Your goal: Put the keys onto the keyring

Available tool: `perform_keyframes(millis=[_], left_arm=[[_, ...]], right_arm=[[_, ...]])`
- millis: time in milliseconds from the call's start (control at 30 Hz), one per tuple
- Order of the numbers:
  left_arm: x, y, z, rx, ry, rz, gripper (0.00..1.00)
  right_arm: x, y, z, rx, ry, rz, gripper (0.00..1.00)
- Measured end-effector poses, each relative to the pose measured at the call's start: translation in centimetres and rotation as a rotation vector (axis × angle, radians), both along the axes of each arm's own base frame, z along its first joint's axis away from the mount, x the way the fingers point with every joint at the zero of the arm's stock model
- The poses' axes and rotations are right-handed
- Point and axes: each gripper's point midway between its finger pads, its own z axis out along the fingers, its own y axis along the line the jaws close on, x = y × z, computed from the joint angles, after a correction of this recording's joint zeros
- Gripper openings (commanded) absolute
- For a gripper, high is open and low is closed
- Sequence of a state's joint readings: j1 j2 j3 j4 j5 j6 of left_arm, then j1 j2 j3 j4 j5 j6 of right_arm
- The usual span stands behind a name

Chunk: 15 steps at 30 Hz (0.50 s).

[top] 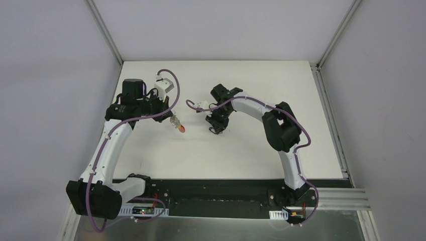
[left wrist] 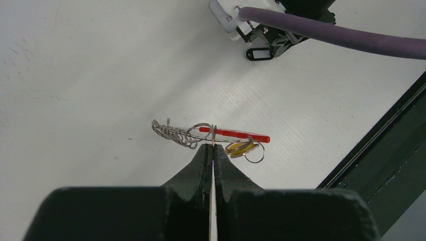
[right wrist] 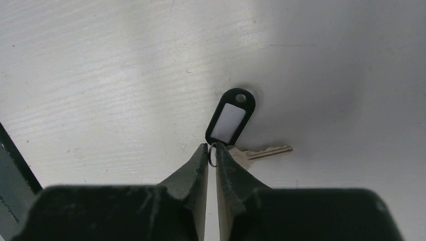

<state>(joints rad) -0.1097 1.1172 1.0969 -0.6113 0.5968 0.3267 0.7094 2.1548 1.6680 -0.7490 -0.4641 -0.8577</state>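
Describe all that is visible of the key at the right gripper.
The key is small, silver metal, blade pointing right in the right wrist view. A thin ring joins its head to a black oval tag with a white insert. Both seem to lie flat on the table. The right gripper pinches the ring.

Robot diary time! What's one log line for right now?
left gripper: shut on red-banded keyring with silver wire loops | right gripper: jaws nearly closed on small silver key with black tag, grip unclear
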Motion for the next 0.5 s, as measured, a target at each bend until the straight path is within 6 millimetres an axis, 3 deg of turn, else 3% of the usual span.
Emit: perform_keyframes(millis=[233,500], left_arm=[[0.0,0.01,0.0,0.0,0.0,0.0,0.0],[0.01,0.02,0.0,0.002,-0.002,-0.001,0.0]], right_arm=[[0.11,-0.05,0.03,-0.006,-0.004,0.002,0.0],[0.47,0.19,0.5,0.002,-0.014,0.004,0.0]])
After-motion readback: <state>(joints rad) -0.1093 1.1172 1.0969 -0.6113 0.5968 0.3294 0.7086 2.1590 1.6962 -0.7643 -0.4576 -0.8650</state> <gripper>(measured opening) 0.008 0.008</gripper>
